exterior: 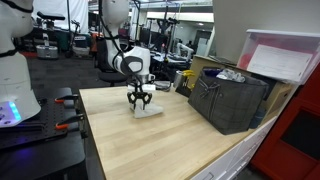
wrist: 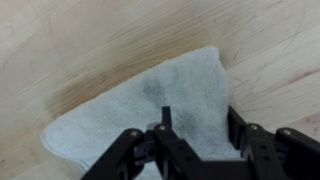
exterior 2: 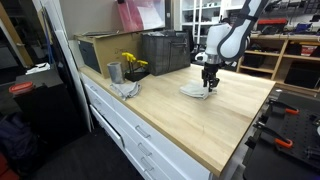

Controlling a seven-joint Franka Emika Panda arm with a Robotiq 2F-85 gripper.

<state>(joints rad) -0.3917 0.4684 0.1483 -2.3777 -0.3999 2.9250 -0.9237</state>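
Observation:
A white cloth [wrist: 140, 105] lies flat on the wooden tabletop [exterior: 150, 145], and it shows in both exterior views [exterior: 149, 111] [exterior 2: 195, 92]. My gripper [wrist: 200, 130] hangs straight above it, pointing down, with its fingertips at or just over the cloth's surface. The fingers are spread apart, with cloth visible between them and nothing held. The gripper also shows in both exterior views [exterior: 141, 98] [exterior 2: 208, 84]. Whether the fingertips touch the cloth cannot be told.
A dark fabric bag [exterior: 228, 100] [exterior 2: 165, 50] stands at the table's far side, next to a cardboard box [exterior 2: 98, 50]. A metal cup [exterior 2: 114, 72], a yellow object [exterior 2: 132, 63] and a grey rag [exterior 2: 127, 89] sit near one end. Orange-handled clamps [exterior 2: 283, 141] lie on a side bench.

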